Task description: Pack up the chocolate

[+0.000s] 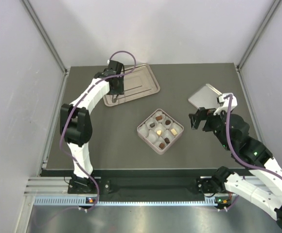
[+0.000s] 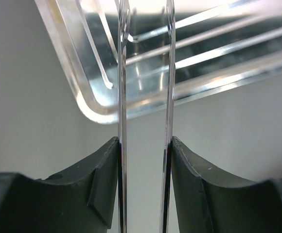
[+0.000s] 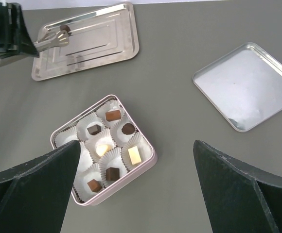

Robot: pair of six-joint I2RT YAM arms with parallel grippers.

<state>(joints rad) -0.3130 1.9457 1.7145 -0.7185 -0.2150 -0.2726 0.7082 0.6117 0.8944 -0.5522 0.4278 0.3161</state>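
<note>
1. Chocolate (image 3: 113, 115) sits mostly in the pink box (image 3: 142, 166) at the middle of the table (image 3: 180, 39). One more dark piece (image 3: 64, 27) lies on the rectangular metal tray (image 3: 107, 43) at the far left.
2. The pink box is square, with nine compartments in three rows of three, each lined with a white fluted paper cup (image 3: 69, 138).
3. Seven cups hold one piece each: five brown or dark brown and two cream-white. The cream ones are in the centre cup and in a corner cup.
4. Two cups along one edge of the box show no piece. One of them is partly hidden behind a finger in the right wrist view.
5. The rectangular tray has raised ridges and holds only the single dark piece. That makes eight pieces in sight.
6. A second, square silver tray (image 3: 245, 85) lies on the right side of the table, apart from the box, with nothing in it.
7. The left gripper (image 3: 58, 38) carries two thin metal blades that reach over the rectangular tray. The blades stand a narrow gap apart, their tips right at the dark piece. Whether they pinch it cannot be told.
8. The right gripper (image 1: 195, 119) hovers between the box and the square tray, fingers spread wide and holding nothing.
9. Counted: one box, two metal trays, nine cups, eight pieces.
</note>
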